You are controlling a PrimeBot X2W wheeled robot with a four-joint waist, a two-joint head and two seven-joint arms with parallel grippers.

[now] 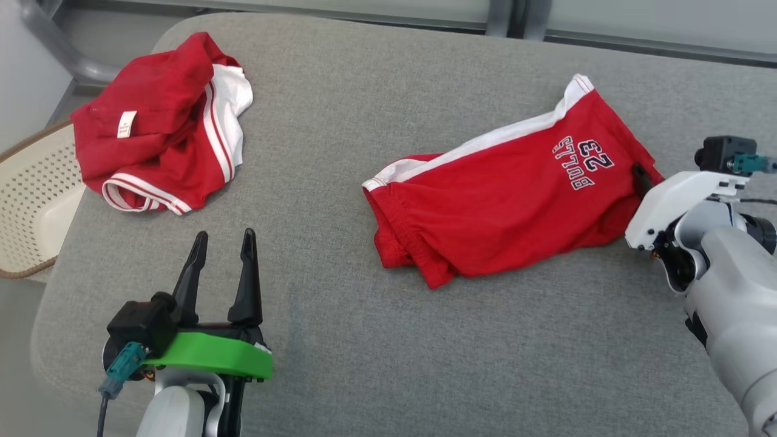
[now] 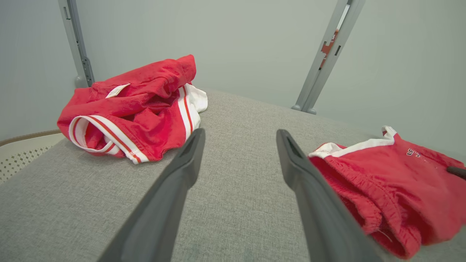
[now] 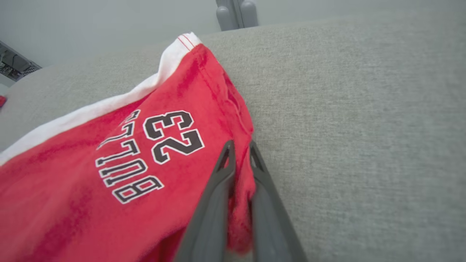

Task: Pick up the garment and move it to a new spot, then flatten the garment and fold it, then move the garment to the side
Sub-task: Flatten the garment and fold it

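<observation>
The grey woven surface (image 1: 376, 352) carries red shorts (image 1: 498, 212), white-banded and printed "BULLS 23", right of centre, and a crumpled red garment (image 1: 158, 133) with a white label (image 1: 126, 124) far left beside a perforated basket (image 1: 30, 200); right claw (image 3: 241, 149) clenched on the shorts' edge, left claw (image 1: 223, 240) released.

- The red shorts (image 1: 510, 206) have lettering (image 1: 573, 165) that spells "BULLS" in black with a white outline. It's near one leg hem and upside down from my head cam.
- Right beside it is a number (image 1: 596, 156), "23", in the same style.
- My right wrist cam sees both up close, tilted sideways.
- There's a small white tag (image 1: 126, 124) on the crumpled red garment (image 1: 158, 97), but the print's way too tiny to read.
</observation>
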